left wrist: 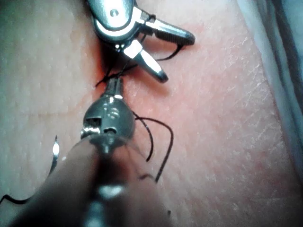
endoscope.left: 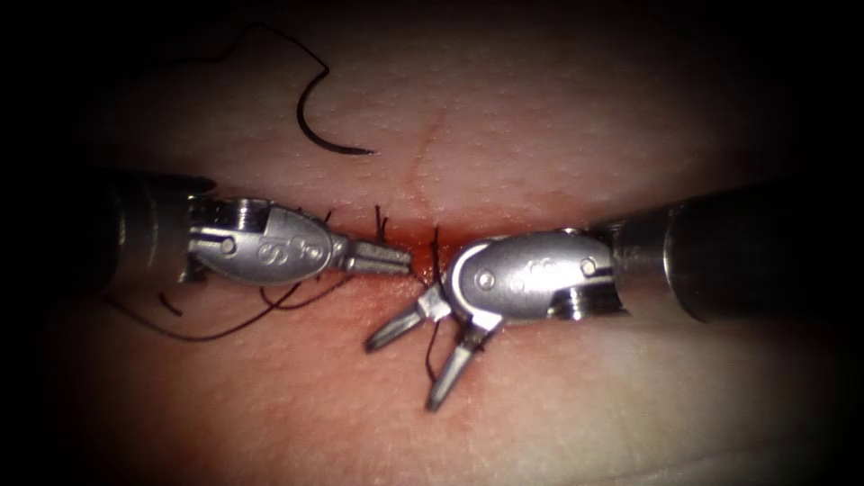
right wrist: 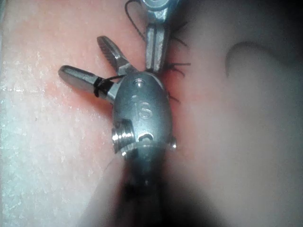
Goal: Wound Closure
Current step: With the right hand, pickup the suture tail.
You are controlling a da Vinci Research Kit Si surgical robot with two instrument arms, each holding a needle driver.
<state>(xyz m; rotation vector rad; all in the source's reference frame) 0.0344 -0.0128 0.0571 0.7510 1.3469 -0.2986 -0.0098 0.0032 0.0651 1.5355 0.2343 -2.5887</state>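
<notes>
Steel right tool (endoscope.left: 418,360) splayed, empty; left tool (endoscope.left: 382,259) pinched together; curved needle (endoscope.left: 319,135) loose on dimpled tissue (endoscope.left: 558,117).

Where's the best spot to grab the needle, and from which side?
Probably mid-curve. The needle lies free on the tissue, above the cut, held by neither tool. Its tip points right and the thread leaves its upper end, so come from the left, where the bow faces.
</notes>
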